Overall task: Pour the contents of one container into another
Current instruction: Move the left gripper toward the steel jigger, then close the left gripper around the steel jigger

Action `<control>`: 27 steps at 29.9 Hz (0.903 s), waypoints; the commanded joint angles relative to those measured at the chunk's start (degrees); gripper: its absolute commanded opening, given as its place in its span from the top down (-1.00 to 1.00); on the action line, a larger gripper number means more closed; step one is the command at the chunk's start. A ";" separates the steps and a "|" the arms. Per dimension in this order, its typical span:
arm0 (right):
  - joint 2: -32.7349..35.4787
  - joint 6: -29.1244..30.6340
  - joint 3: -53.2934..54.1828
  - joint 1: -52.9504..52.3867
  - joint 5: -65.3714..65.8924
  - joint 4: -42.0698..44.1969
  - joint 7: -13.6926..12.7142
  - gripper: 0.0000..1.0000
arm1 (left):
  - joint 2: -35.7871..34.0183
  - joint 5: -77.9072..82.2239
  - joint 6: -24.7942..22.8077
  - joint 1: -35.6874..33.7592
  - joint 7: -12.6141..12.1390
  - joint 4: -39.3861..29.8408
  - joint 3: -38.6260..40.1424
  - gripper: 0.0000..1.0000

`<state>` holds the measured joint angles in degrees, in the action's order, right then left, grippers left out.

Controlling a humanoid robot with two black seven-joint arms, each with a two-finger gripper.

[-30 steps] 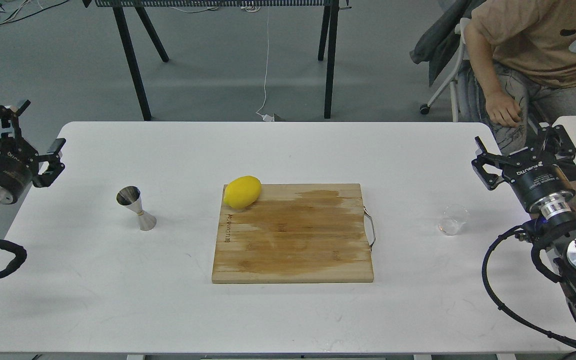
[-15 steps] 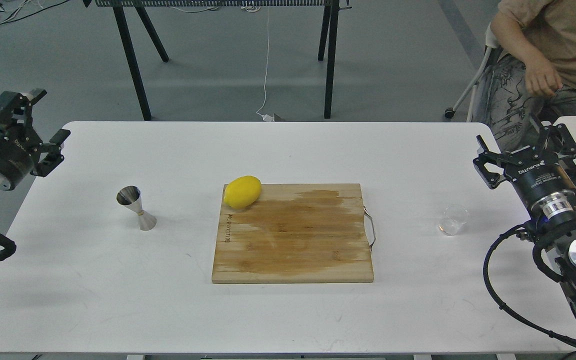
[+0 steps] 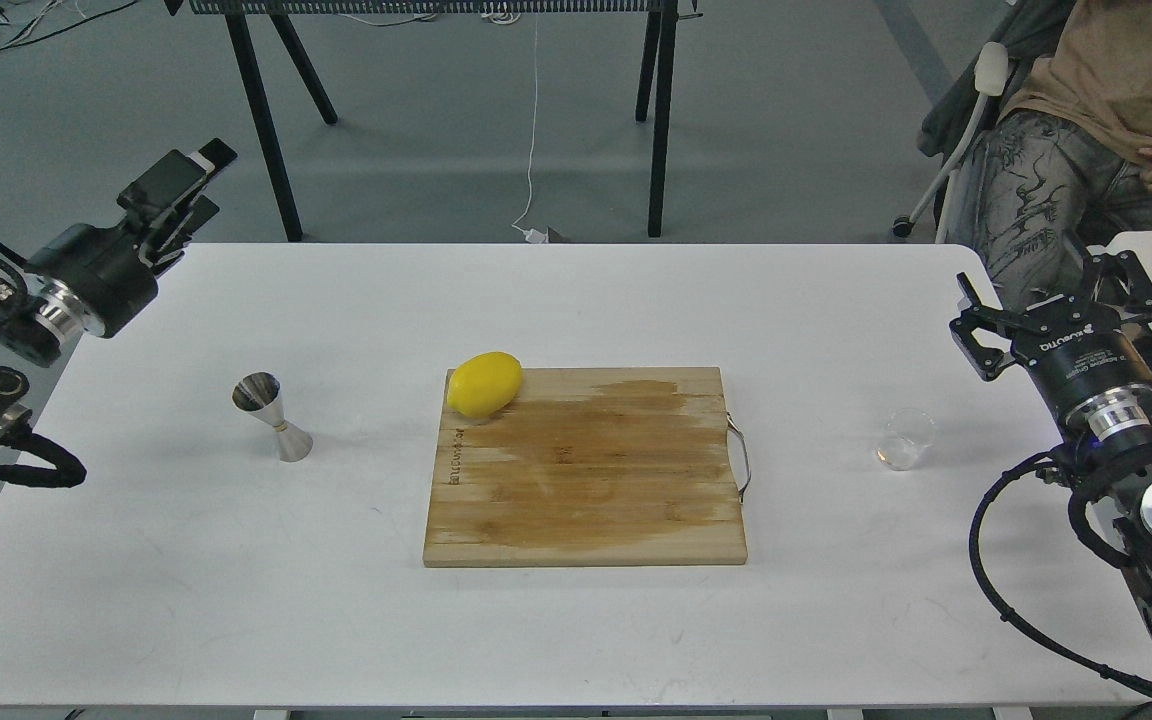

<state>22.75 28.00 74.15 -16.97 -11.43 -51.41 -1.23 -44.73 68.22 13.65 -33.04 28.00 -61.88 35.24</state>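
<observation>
1. At the far left edge, above the back left corner of the white table (image 3: pixel 576 640), the robot's left arm reaches in, its left gripper (image 3: pixel 181 195) raised and pointing up and to the right. It is seen side-on and dark, so its two fingers overlap; I cannot tell how far apart they are. It holds nothing.
2. On the left part of the table stands the steel jigger (image 3: pixel 272 416), an hourglass-shaped measure, upright on its wider base with its open cone tipped slightly toward the camera. It stands alone, well apart from the left gripper and near, but not touching, the cutting board.
3. In the middle of the table lies a rectangular wooden cutting board (image 3: pixel 586 480) with darker damp-looking patches and a metal handle on its right edge.
4. On the board's back left corner rests a yellow lemon (image 3: pixel 484 383), lying on its side.
5. To the right of the board, on the bare table, stands the clear glass cup (image 3: pixel 906 440), upright. Whether it holds any liquid is hard to tell.
6. At the right edge, the right gripper (image 3: pixel 1056 300) hovers behind and to the right of the cup, near it but apart. Its two fingers are spread wide, and there is nothing between them.
7. Beyond the table's far right corner, a person (image 3: pixel 1086 130) in a tan shirt sits on a chair.
</observation>
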 commanded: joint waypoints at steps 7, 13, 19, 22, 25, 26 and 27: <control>0.01 0.00 0.03 0.10 0.00 0.17 0.09 -0.97 | -1.58 18.70 14.35 11.14 0.00 -2.02 0.89 -0.94; -0.08 0.00 0.03 0.19 0.00 0.25 0.09 -0.97 | -1.76 26.51 14.35 18.09 0.00 -1.67 3.16 -0.96; -0.16 0.00 0.03 0.19 0.00 0.25 0.09 -0.97 | -1.50 29.16 14.35 23.63 0.00 -1.67 6.34 -0.96; -0.16 0.00 0.03 0.19 0.00 0.25 0.09 -0.97 | -0.97 29.25 14.35 25.39 0.00 -1.67 6.16 -0.96; -0.16 0.00 0.12 0.19 0.00 0.25 0.09 -0.97 | 1.30 29.60 14.35 26.89 0.00 -1.49 6.07 -0.96; -0.16 0.00 0.12 0.19 0.00 0.25 0.09 -0.97 | 2.36 30.12 14.35 26.98 0.00 -1.40 6.07 -0.96; -0.16 0.00 0.12 0.19 0.00 0.25 0.09 -0.97 | 3.06 30.74 14.35 27.07 0.00 -1.14 6.07 -0.96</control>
<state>22.59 28.00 74.24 -16.79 -11.43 -51.14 -1.14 -43.94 97.81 28.01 -6.57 28.00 -63.40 41.39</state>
